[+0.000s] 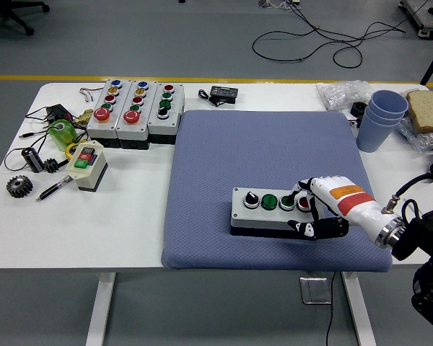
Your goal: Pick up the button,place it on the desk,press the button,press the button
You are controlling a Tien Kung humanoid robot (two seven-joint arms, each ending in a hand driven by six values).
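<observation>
A grey button box lies on the blue mat, carrying a black selector, two green buttons and a red button at its right end. My right hand is at that right end. Its fingers reach over the top above the red and second green button, and the thumb lies along the box's front side. The fingers are spread and I cannot tell whether a fingertip touches a button. The left arm is out of view.
Three larger button boxes stand at the back left, with a small cream switch box, a gear, a pen and a green roll near them. Blue cups and bread sit back right.
</observation>
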